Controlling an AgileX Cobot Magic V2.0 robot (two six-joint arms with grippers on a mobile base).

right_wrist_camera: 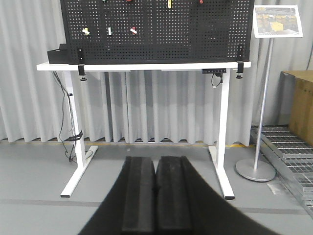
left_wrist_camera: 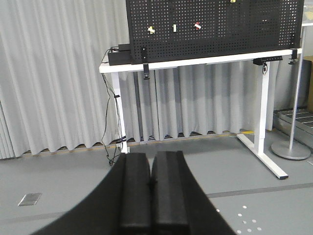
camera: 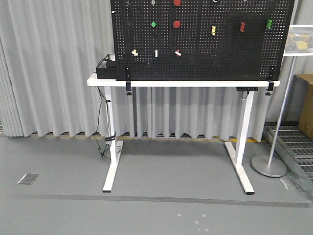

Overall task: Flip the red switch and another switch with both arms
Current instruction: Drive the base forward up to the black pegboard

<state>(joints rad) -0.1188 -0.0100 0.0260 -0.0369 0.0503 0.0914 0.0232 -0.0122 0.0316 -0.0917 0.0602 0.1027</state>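
The red switch [camera: 178, 53], small with a white lever tip, sits in the bottom row of the black pegboard [camera: 230, 58]; it also shows in both wrist views [left_wrist_camera: 197, 25] [right_wrist_camera: 133, 31]. The other switch [camera: 134, 52], cream-white with a yellowish base, is at the left of that row [left_wrist_camera: 151, 30] [right_wrist_camera: 86, 32]. A narrow white toggle [camera: 156, 53] stands between them. My left gripper [left_wrist_camera: 150, 159] and right gripper [right_wrist_camera: 156, 161] are both shut on nothing, low over the floor and far back from the board. Neither arm appears in the front view.
The pegboard stands on a white table [camera: 102, 82] with a black box [camera: 105, 70] at its left end and cables [camera: 103, 142] hanging down. Round red buttons [camera: 176, 23] and other coloured switches sit higher up. A sign stand [camera: 268, 165], a floor grate [camera: 291, 142] and a cardboard box [camera: 306, 103] are on the right.
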